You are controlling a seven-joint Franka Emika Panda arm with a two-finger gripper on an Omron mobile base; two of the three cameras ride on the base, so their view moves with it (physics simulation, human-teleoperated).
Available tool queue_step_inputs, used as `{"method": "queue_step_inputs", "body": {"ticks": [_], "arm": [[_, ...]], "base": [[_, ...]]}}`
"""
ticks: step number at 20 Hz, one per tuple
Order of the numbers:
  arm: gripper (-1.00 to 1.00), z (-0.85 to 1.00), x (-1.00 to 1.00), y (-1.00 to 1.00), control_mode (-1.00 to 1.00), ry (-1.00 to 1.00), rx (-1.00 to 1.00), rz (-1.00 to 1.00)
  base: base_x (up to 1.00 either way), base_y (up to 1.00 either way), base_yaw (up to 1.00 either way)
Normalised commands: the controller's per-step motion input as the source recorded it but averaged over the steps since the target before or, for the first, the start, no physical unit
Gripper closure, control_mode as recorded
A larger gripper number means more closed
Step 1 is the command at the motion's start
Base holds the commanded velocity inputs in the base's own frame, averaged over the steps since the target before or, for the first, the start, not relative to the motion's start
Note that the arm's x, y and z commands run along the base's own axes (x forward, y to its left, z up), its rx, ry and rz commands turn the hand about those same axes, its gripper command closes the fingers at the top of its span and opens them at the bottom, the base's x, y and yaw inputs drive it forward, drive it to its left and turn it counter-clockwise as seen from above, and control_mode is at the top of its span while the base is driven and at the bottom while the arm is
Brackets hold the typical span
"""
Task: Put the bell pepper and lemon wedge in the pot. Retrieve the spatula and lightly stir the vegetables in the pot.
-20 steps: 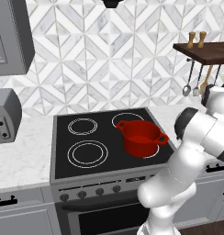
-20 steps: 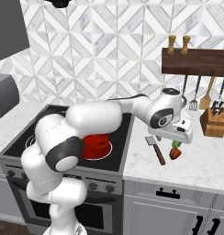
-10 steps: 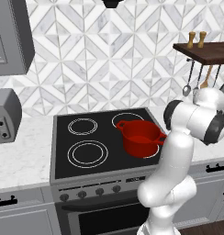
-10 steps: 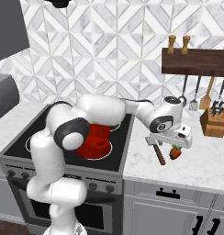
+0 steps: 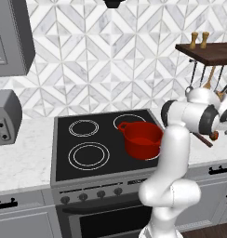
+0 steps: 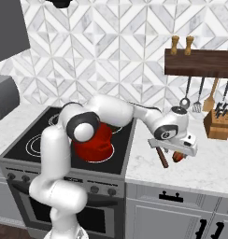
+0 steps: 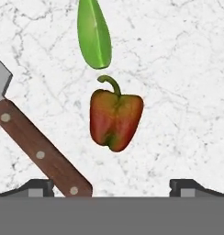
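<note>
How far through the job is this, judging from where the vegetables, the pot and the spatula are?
Nothing looks done yet. The bell pepper and the green lemon wedge lie on the marble counter, and the red pot on the stove looks empty. In hand: the open tool hovers over the pepper, holding nothing. Left: both into the pot, then the wooden-handled spatula beside them, and stirring.

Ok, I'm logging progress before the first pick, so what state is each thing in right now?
Glossy red round pot: upright on the stove, looks empty.
Red-green bell pepper: lying on the marble counter, not gripped.
Green lemon wedge: on the counter just beyond the pepper's stem.
Wooden-handled spatula: flat on the counter.
Gripper: open, above the pepper.
</note>
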Motion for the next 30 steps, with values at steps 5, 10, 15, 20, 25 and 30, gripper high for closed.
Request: {"method": "queue_step_inputs", "body": {"ticks": [5, 10, 15, 20, 25, 30], "arm": [[-1.00, -0.33, 0.18, -0.15, -1.00, -0.04, -0.02, 0.00], [-1.00, -0.32, 0.19, -0.02, -1.00, -0.07, -0.03, 0.00], [-1.00, -0.29, 0.24, 0.00, -1.00, -0.02, -0.01, 0.00], [1.00, -0.25, 0.10, 0.00, -1.00, 0.00, -0.02, 0.00], [1.00, -0.06, 0.10, 0.00, -1.00, -0.03, -0.02, 0.00], [1.00, 0.45, -0.06, 0.01, -1.00, -0.17, 0.00, 0.00]], "base": [[0.00, 0.00, 0.00], [0.00, 0.00, 0.00], [0.00, 0.00, 0.00], [0.00, 0.00, 0.00], [0.00, 0.00, 0.00], [0.00, 0.00, 0.00]]}}
